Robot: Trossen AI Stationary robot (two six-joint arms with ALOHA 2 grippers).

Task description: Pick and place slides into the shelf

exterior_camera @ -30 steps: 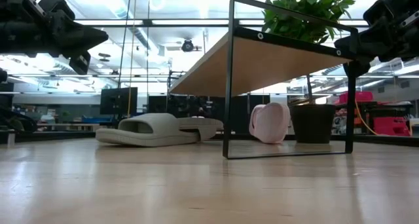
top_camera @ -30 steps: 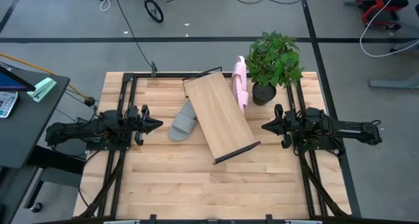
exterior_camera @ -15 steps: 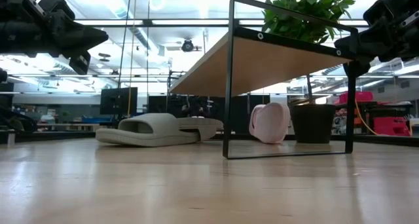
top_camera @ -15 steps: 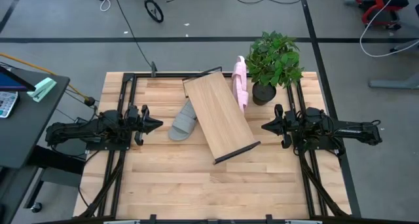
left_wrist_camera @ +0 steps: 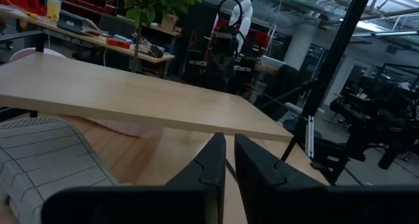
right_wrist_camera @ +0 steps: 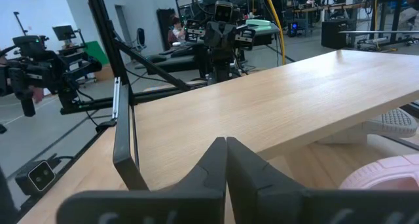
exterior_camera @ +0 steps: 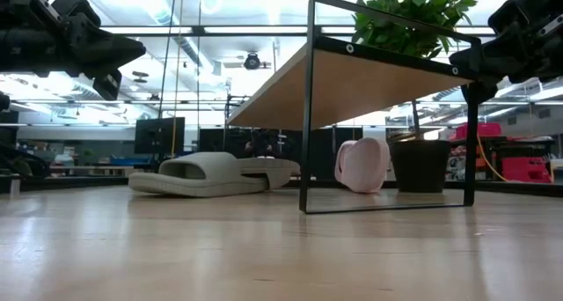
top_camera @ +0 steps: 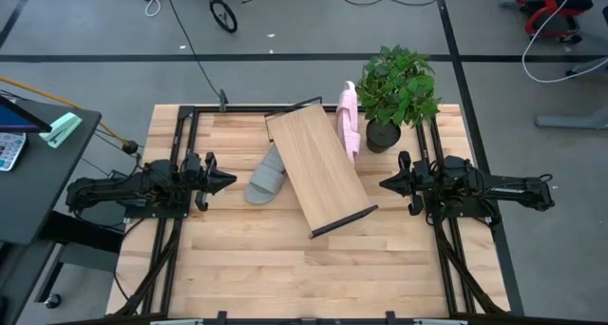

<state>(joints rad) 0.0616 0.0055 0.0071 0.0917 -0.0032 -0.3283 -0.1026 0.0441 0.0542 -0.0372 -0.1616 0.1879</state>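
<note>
The shelf (top_camera: 318,168) is a light-wood board on a thin black frame, lying diagonally mid-table; in the low view it (exterior_camera: 387,72) stands raised above the tabletop. A grey slide (top_camera: 266,178) lies flat by its left side, partly under the board, and shows in the low view (exterior_camera: 207,173). Pink slides (top_camera: 349,125) stand on edge along the shelf's right side, near the plant; the low view shows one (exterior_camera: 362,165) below the board. My left gripper (top_camera: 228,181) hovers shut left of the grey slide. My right gripper (top_camera: 385,183) hovers shut right of the shelf.
A potted plant (top_camera: 397,97) stands at the far right, close to the pink slides and my right arm. Black rails (top_camera: 180,154) run along both table sides. The near third of the plank table (top_camera: 304,268) between the rails holds nothing. A desk (top_camera: 38,163) stands off the left edge.
</note>
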